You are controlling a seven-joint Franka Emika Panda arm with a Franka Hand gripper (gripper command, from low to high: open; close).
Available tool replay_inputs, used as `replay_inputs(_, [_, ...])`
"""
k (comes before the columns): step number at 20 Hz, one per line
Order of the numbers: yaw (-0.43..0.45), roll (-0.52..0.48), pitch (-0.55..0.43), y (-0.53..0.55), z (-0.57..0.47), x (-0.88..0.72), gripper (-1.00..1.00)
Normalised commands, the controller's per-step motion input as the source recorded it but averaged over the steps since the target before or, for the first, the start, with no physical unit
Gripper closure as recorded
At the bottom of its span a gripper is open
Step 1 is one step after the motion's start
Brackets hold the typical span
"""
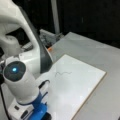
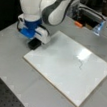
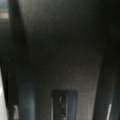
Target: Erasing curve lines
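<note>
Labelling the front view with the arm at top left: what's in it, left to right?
Blue-and-white hand over the black eraser block → white board's near corner → orange thing → squiggle, not yet erased.

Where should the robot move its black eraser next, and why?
Probably slide the tool with its black rectangular eraser block across the flat white rectangular board toward the thin dark-grey wavy squiggle. In a front view the block sits by the board's corner, well apart from the squiggle, which looks untouched.

Lab, perforated optical bench (image 2: 3, 96), dark backdrop
</note>
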Motion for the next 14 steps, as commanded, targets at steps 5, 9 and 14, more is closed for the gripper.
replay_inputs(5, [-0.124,0.046,-0.128,0.01,-0.08,0.06,1.00])
replay_inputs(9, [-0.142,0.054,-0.125,0.04,-0.13,0.06,1.00])
replay_inputs(14, [-0.157,0.071,-0.104,0.06,-0.13,0.04,1.00])
